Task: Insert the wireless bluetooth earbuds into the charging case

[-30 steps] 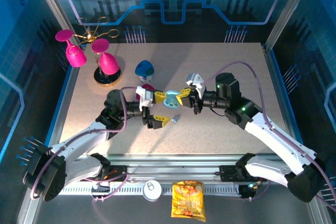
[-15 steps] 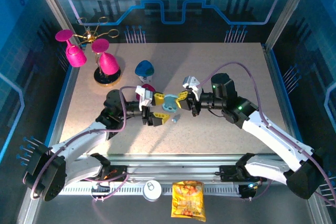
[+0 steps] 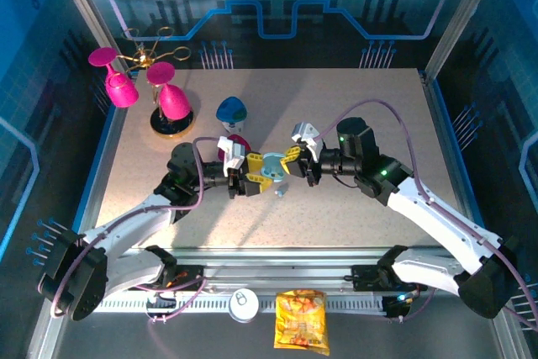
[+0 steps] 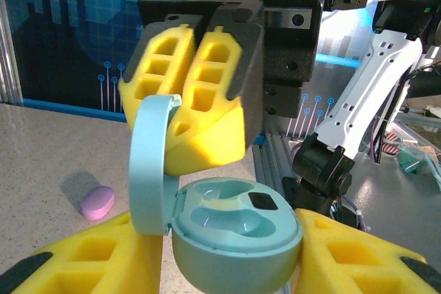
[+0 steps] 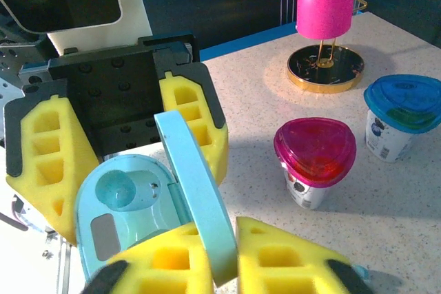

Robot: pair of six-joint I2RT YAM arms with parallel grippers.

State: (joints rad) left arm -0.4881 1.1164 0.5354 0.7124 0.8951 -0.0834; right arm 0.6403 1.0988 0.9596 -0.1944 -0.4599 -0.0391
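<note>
Both arms meet in the air over the desk's middle at the charging case (image 4: 238, 239). The left claw (image 3: 255, 176) is pressed against the case's rounded base from both sides. The right claw (image 3: 290, 164), opposite it, pinches the edge of the raised lid (image 4: 148, 163). Both wells are empty. One pinkish-purple earbud (image 4: 96, 202) lies on the desk below the case, and a small pale speck (image 3: 281, 191) on its near side is probably another.

With both claws on the case, neither is free to fetch a bud. If the right claw lets go, the lid may drop shut. If the claws pull apart, the hinge takes the strain. Such tiny, smooth buds could easily squirt out of the foam fingers.
</note>
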